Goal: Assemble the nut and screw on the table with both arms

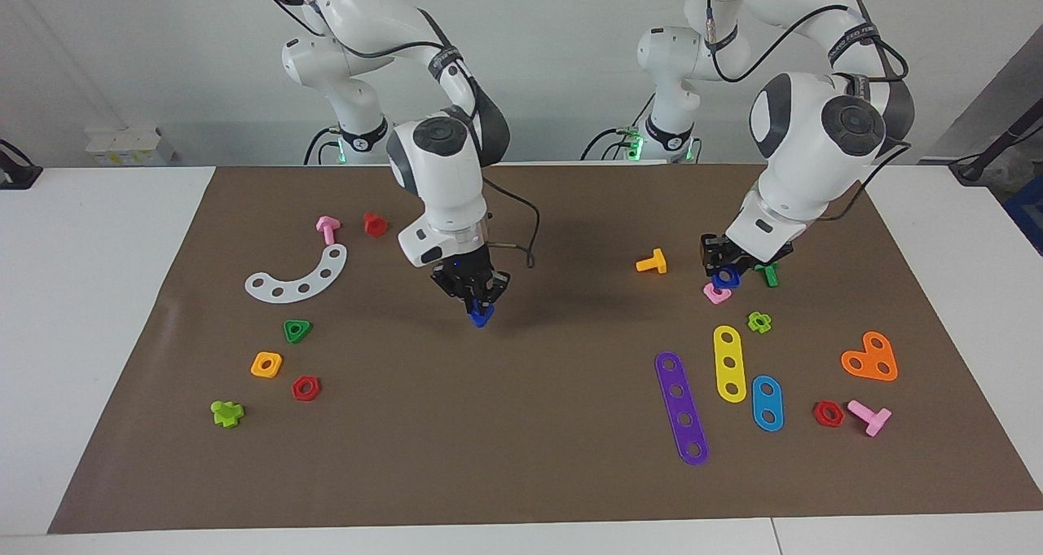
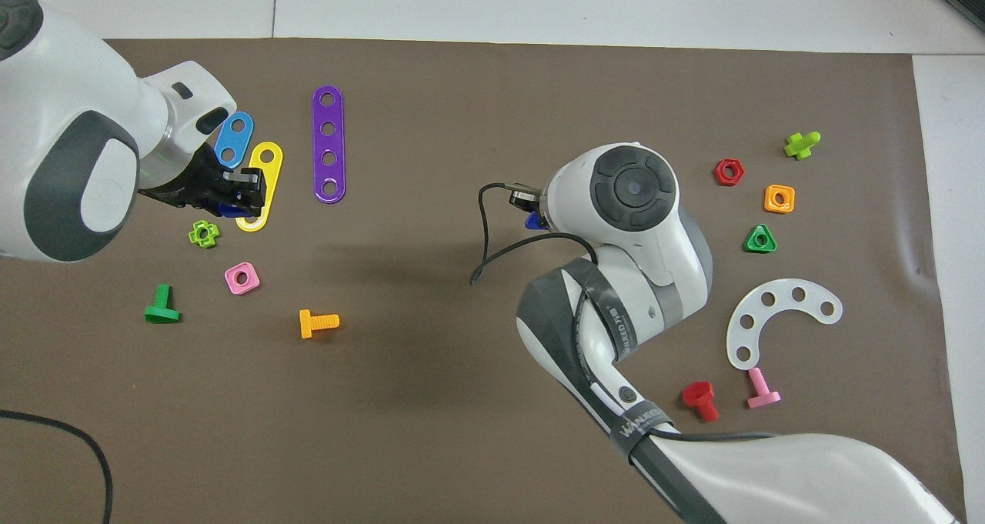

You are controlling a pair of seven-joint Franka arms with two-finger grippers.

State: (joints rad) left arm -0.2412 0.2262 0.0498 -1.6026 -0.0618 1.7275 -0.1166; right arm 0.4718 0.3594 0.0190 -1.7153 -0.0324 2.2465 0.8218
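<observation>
My right gripper (image 1: 479, 302) is shut on the dark-blue screw (image 1: 481, 317) and holds it just above the middle of the brown mat (image 1: 521, 457). In the overhead view the right arm's wrist hides that gripper, and only a bit of the screw (image 2: 531, 221) shows. My left gripper (image 1: 723, 270) is shut on the dark-blue square nut (image 1: 725, 278) and holds it up over the parts at the left arm's end. In the overhead view this gripper (image 2: 231, 198) and the nut (image 2: 228, 209) cover a small part of the yellow strip (image 2: 262, 185).
Under the left gripper lie a pink square nut (image 1: 715, 294), a green bolt (image 1: 767, 275), a green cross nut (image 1: 759, 322) and an orange bolt (image 1: 652, 262). Coloured strips (image 1: 681, 407) lie farther out. A white arc (image 1: 300, 278) and several nuts lie at the right arm's end.
</observation>
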